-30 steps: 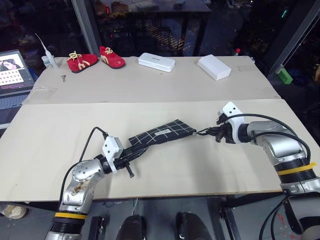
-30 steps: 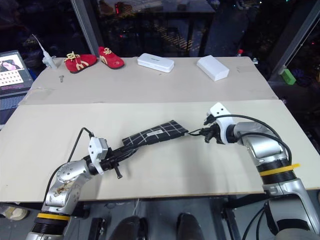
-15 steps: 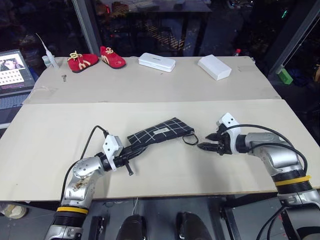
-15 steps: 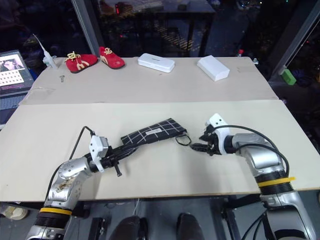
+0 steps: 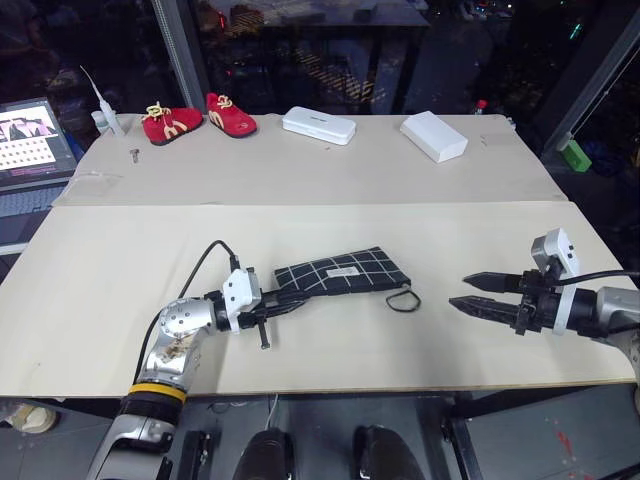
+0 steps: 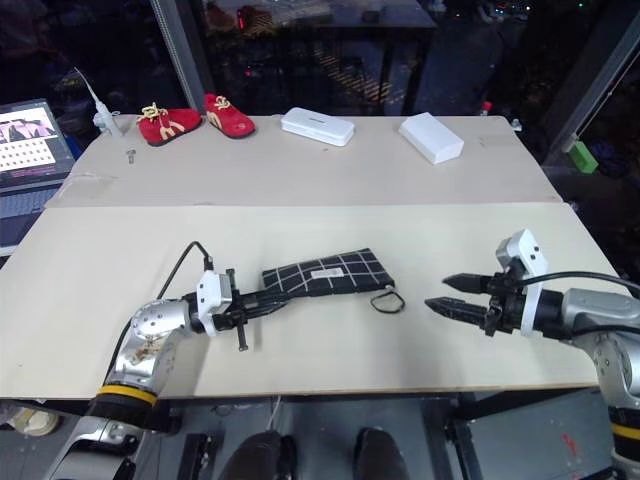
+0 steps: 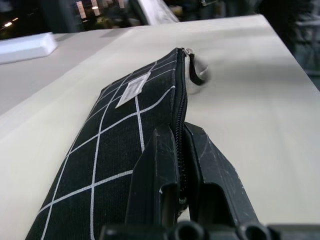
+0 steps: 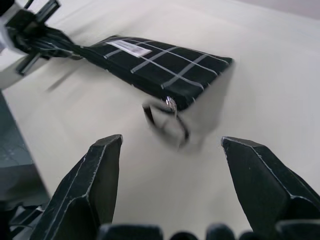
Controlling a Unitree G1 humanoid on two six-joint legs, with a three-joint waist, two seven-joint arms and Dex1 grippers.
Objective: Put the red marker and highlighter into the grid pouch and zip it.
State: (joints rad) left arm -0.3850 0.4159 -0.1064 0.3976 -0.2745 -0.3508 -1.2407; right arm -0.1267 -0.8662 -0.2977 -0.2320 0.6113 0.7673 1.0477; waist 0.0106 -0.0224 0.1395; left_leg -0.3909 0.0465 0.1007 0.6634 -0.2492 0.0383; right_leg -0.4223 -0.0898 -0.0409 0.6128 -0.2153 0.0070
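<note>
Near the middle of the table (image 5: 120, 260), toward its front edge, the grid pouch (image 5: 340, 274) is lying flat with its white label up and its zipper closed along the whole length, the pull cord (image 5: 404, 299) trailing in a loop off the end toward the robot's right. The left gripper (image 5: 278, 300) is pinching the pouch's other end, fingers squeezed together on the fabric beside the zipper line, as the left wrist view is showing. The right gripper (image 5: 468, 292) is hanging well apart from the cord, off toward the table's right edge, its two black fingers spread wide and holding nothing.

Neither the red marker nor the highlighter is lying anywhere on the table — judging from that and the closed zipper, both are likely inside already and the zipping step is at its end or done. What is left, by this reading, is for the left gripper to be letting go of the pouch end and drawing clear without dragging it — a small pull could slide the light fabric across the smooth top.

Along the table's far edge, a pair of red shoes (image 5: 199, 115) is sitting near the left corner, with two white hard cases (image 5: 318, 125) (image 5: 433, 134) further right. A laptop (image 5: 38, 135) is glowing beyond the table's left edge. Behind the table the room is dark, with glass and metal frames.
</note>
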